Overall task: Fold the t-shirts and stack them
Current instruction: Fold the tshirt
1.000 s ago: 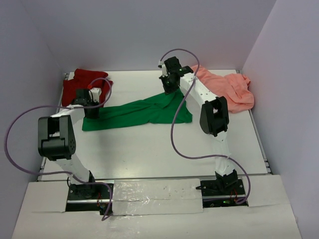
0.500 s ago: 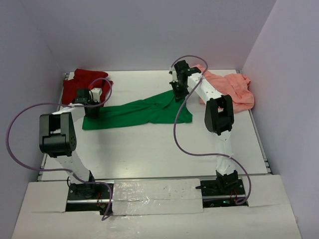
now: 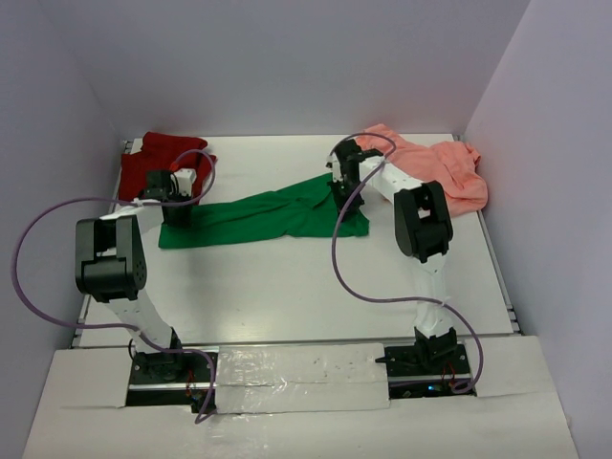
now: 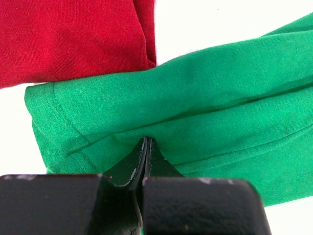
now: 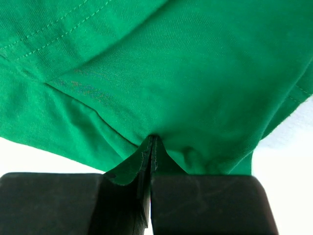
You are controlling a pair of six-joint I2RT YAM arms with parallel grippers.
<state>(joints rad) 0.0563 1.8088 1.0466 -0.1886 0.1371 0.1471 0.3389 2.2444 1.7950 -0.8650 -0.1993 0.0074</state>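
The bright green t-shirt [image 3: 263,215] lies stretched across the middle of the table, creased and partly bunched. My left gripper [image 3: 175,212] is shut on its left end, pinching green cloth [image 4: 146,142]. My right gripper [image 3: 344,189] is shut on its far right part, empty, its closed tips pressing on the green cloth [image 5: 151,139]. The dark red t-shirt [image 3: 158,161] lies crumpled at the far left, touching the green one's edge [image 4: 73,39]. The salmon pink t-shirt [image 3: 435,172] lies crumpled at the far right, behind the right arm.
Lilac walls close the table [image 3: 277,287] on the left, back and right. Purple cables [image 3: 339,258] loop from both arms over the table. The arm bases stand on a white strip [image 3: 296,368] at the near edge.
My right gripper has moved right and toward the near side along the green t-shirt's far edge, coming down onto the cloth. The left gripper and the other shirts stay put.
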